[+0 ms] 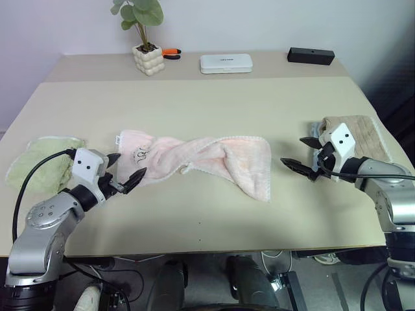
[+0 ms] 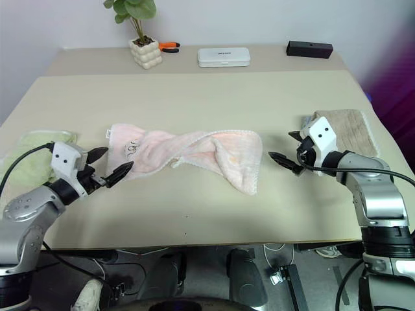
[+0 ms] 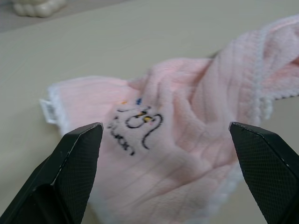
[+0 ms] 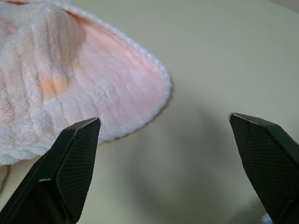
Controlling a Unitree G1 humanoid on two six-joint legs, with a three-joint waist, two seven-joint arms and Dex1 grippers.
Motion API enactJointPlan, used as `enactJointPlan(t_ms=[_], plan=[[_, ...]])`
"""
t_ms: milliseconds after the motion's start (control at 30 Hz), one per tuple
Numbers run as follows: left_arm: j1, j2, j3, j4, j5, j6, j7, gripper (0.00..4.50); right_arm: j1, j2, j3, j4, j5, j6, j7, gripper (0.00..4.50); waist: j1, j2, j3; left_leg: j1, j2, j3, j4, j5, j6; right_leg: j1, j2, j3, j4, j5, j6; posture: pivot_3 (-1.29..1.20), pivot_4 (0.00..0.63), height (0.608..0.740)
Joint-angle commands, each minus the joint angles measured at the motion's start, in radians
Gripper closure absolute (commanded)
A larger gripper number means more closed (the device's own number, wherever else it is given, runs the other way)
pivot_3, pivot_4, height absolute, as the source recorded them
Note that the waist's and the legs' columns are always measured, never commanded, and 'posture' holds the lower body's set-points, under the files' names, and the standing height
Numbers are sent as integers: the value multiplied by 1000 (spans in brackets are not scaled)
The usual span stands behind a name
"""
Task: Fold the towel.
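Nearest us, both pincers hang just above the worktop (image 1: 214,214) with jaws spread wide, grasping nothing. We judge the fold not yet begun — the towel (image 1: 201,159) lies crumpled and twisted across the middle, unfolded. Left pincer (image 1: 126,172) sits at the towel's left end, beside the printed mark — close, contact unclear. Right pincer (image 1: 305,155) stands just right of the towel's right edge, apart. Flattening and folding remain.
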Motion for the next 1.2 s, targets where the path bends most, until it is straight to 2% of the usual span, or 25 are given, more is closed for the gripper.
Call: enactJointPlan(t_ms=[33, 267, 400, 500, 800, 900, 967, 1033, 1200], plan=[[-17, 8, 0, -7, 7, -9, 0, 69, -1, -2, -6, -48, 0, -13, -12, 0, -1, 0, 0, 0, 0, 0, 0, 0, 0, 0, 0, 0, 0, 0, 0, 0, 150, 737], [-4, 23, -24, -47, 14, -39, -40, 69, -21, 16, 25, -47, -11, -18, -34, 0, 0, 0, 0, 0, 0, 0, 0, 0, 0, 0, 0, 0, 0, 0, 0, 0, 150, 737], [71, 167, -104, -100, 81, -90, -194, 69, -41, 38, 58, -28, -32, -40, -46, 0, -4, 0, 0, 0, 0, 0, 0, 0, 0, 0, 0, 1, 0, 0, 0, 0, 150, 737], [82, 212, -128, -57, 179, -162, -181, 69, -41, 51, 68, -34, -32, -39, -51, 0, -1, 0, 0, 0, 0, 1, 0, 0, 0, -1, 0, 1, 0, -2, -3, 0, 150, 737], [0, 199, -180, 201, 349, -321, -132, 69, -8, 66, 65, -74, -25, -35, -67, 0, 2, 0, 0, 0, 0, 1, 0, 0, 0, 0, 0, 1, 0, -1, -2, 0, 150, 737], [-52, 162, -188, 271, 346, -332, -114, 69, 19, 69, 56, -107, -18, -28, -80, 0, 4, 0, 0, 0, 0, 1, 0, 0, 0, 0, 0, 0, 0, 0, -1, 0, 150, 737], [-63, 152, -187, 284, 342, -349, -117, 592, 31, 70, 56, -126, -18, -24, -88, 0, 2, 0, 0, 0, 0, 1, 0, 0, 0, 0, 0, 0, 1, 0, 0, 0, 150, 737], [-65, 150, -180, 292, 339, -358, -120, 1332, 33, 72, 58, -141, -18, -18, -96, 0, -2, 0, 0, 0, 0, 1, 0, 0, 0, 0, 0, 0, 1, 0, 0, 0, 150, 737], [-62, 162, -162, 296, 333, -375, -135, 3968, -16, 95, 72, -133, -1, 6, -107, 0, -2, 0, 0, 0, 0, 1, 0, 0, 0, -1, 0, 0, 1, 0, 0, 0, 150, 737]])
